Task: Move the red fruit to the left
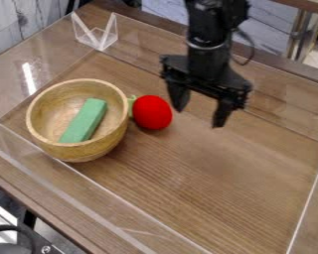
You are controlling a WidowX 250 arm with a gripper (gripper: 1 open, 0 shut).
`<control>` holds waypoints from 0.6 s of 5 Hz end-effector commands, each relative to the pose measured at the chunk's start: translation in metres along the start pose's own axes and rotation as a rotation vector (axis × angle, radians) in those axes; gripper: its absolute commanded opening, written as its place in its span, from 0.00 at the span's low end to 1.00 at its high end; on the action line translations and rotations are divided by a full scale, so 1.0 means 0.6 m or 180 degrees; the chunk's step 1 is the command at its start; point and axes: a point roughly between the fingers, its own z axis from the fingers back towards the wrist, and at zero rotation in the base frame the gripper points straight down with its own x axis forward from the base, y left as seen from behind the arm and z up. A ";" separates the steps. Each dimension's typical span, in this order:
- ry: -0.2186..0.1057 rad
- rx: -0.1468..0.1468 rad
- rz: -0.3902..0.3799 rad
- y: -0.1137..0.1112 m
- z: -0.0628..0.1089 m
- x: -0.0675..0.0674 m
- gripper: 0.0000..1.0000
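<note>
Black claw (202, 103) hangs above the table with its fingers spread wide and pointing down, holding nothing; it sits to the right of the red fruit and clear of it, with bare wood showing between them.

Nearest the camera, the clear plastic wall (148, 233) runs along the front edge of the wooden table (241, 189), and the grain of the boards is plain to see across the open right-hand part.

A little farther in, on the left, stands a round wooden bowl (49, 139). A green block (83, 120) lies inside it, leaning along the bowl's floor and pointing roughly from front-left to back-right.

Just beside the bowl's right rim sits the red fruit (151, 112), resting on the table, very close to the bowl, though whether the two touch cannot be told. It lies to the left of the claw's fingers and slightly nearer the camera.

Behind the claw rises the dark arm (213, 25), standing nearly upright.

At the far left corner, a clear plastic stand (95, 32) rests on the table.
</note>
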 end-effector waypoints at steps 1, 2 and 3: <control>-0.0184 -0.0122 -0.0213 -0.041 0.021 0.024 1.00; -0.0159 -0.0209 -0.0510 -0.061 0.015 0.032 1.00; -0.0114 -0.0250 -0.0801 -0.067 0.010 0.042 1.00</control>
